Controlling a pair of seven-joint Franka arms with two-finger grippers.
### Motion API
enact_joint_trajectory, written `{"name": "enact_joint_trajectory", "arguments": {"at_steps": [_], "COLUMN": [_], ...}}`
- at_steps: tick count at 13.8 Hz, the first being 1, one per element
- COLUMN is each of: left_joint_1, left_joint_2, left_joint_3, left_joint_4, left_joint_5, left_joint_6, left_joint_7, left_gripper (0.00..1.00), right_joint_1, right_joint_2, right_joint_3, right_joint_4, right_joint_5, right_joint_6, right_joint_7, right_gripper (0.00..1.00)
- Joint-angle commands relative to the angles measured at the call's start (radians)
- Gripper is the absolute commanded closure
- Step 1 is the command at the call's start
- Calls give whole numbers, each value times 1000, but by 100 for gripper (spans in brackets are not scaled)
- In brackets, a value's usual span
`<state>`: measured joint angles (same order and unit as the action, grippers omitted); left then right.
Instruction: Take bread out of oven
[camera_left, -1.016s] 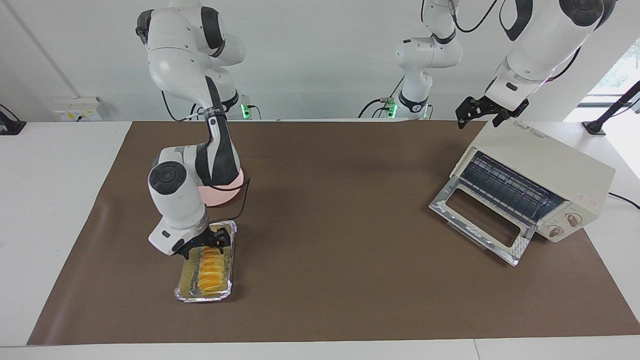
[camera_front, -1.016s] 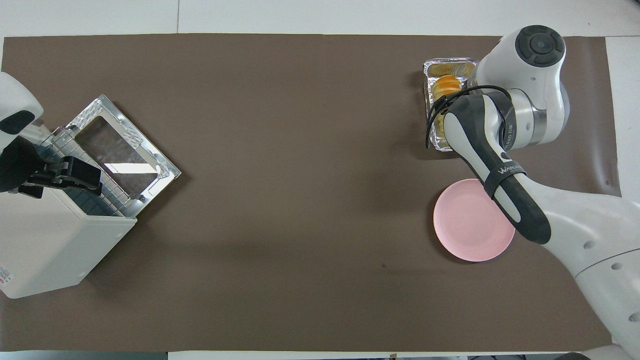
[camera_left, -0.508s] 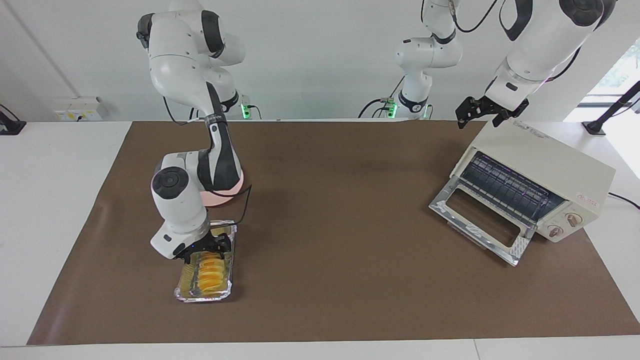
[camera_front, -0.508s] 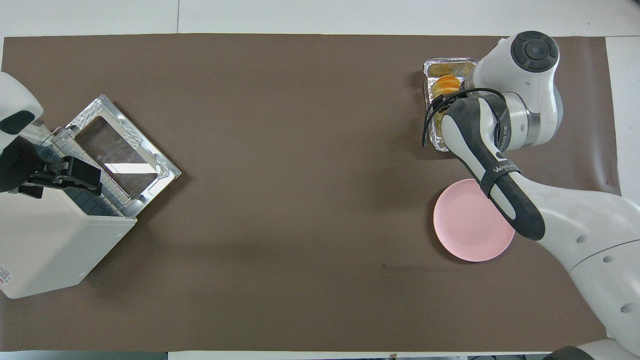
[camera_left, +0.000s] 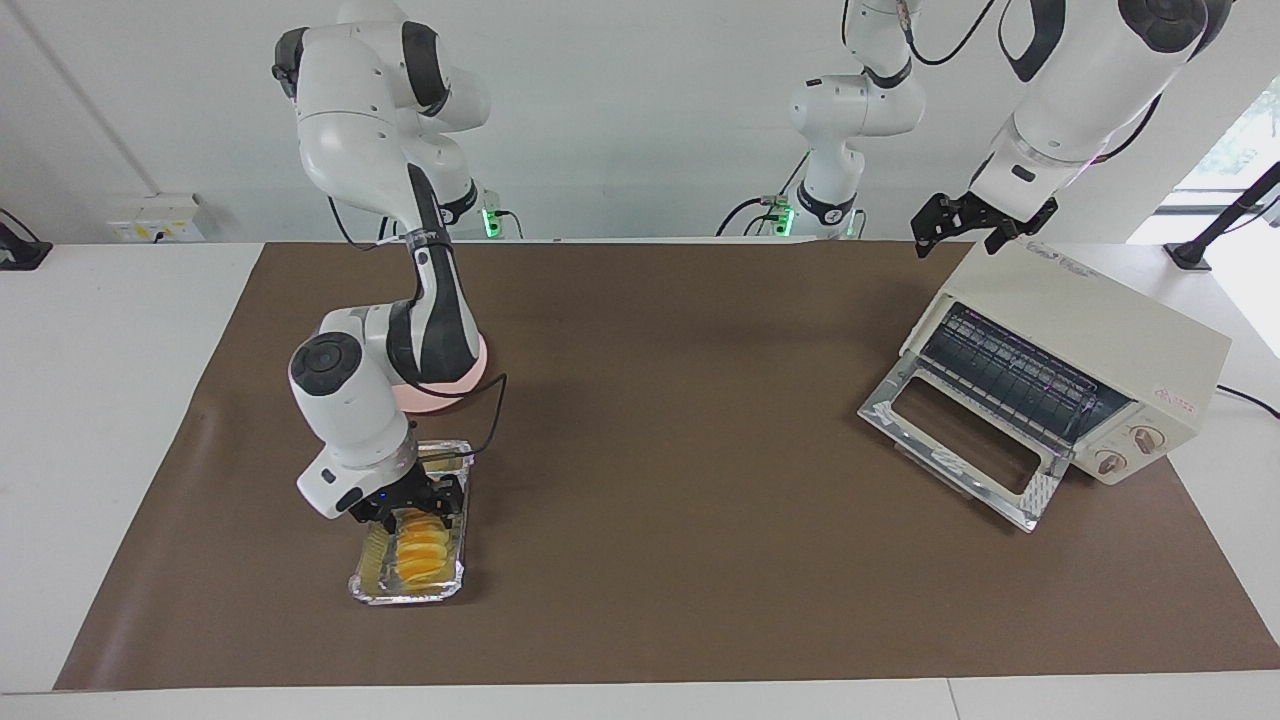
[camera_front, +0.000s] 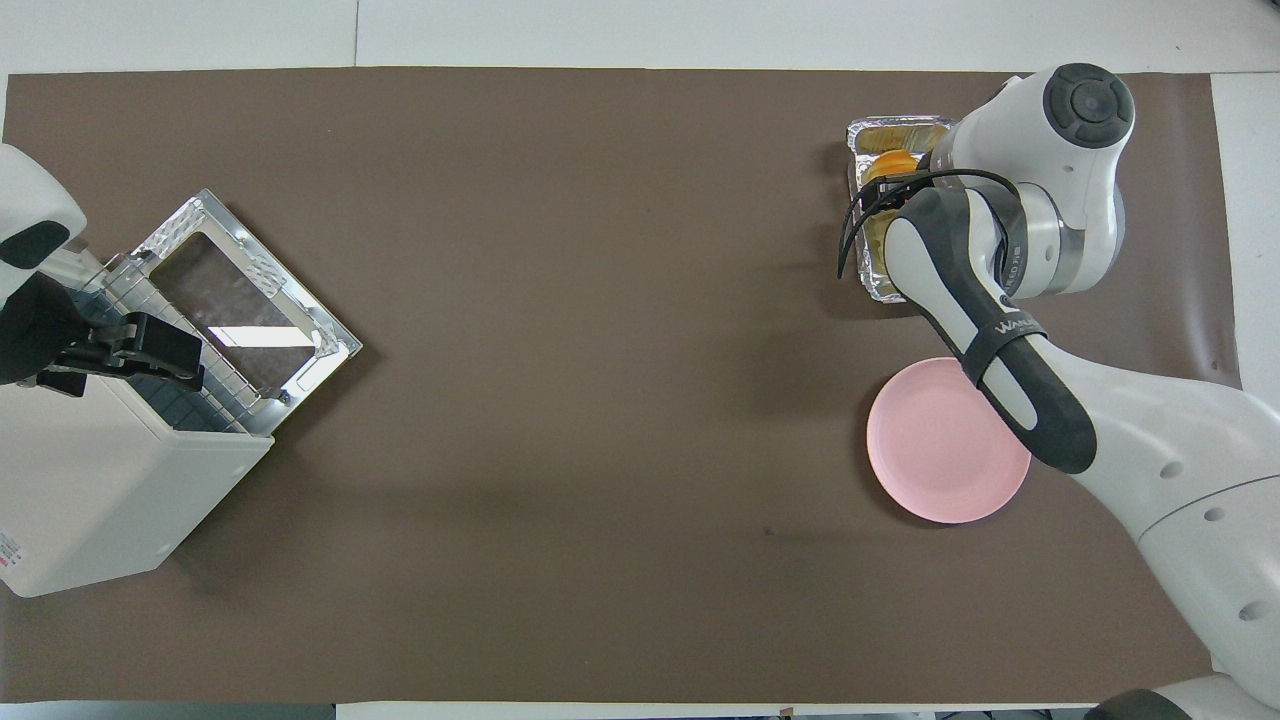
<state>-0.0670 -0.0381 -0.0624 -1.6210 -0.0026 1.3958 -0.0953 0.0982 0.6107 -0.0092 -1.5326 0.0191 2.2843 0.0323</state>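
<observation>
meanwhile the right gripper (camera_left: 418, 503) has sunk lower into the foil tray (camera_left: 375, 584) than a second ago, its fingers now straddling the middle of the bread (camera_left: 421, 555), though whether they press it cannot be told. the bread lies in the tray at the right arm's end of the brown mat (camera_left: 640, 420), farther from the robots than the pink plate (camera_front: 935, 445). the oven (camera_left: 1085, 330) stands unchanged at the left arm's end, door (camera_left: 955, 440) dropped open, rack bare. the left gripper (camera_left: 960, 225) still waits over the oven's top, its fingers wide open and holding nothing.
</observation>
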Motion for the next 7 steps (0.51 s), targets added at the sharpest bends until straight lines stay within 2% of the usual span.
{"name": "enact_joint_trajectory", "arguments": {"at_steps": [1,2,3,7], "left_joint_1": [12,12,12,12], "left_joint_2": [-25,-23,-23,-25], "left_joint_3": [-2,-2,-2,-2], "left_joint_4": [-23,-23,-23,-23], "left_joint_5": [-17,-17,-17,-17], "left_joint_6": [14,14,14,14], "left_joint_7": [11,11,11,11], "left_gripper": [0,0,0,0], "right_joint_1": [-6,-6,-6,-11], "right_joint_2": [-5,-5,-6,-14], "right_joint_3": [6,6,6,5], "right_joint_4": [-73,-70,-69,-52], "right_joint_5": [10,10,12,4], "right_joint_6": [95,86,78,46], "right_joint_7": [-11,-17,-17,-19], "right_gripper": [45,85,100,100]}}
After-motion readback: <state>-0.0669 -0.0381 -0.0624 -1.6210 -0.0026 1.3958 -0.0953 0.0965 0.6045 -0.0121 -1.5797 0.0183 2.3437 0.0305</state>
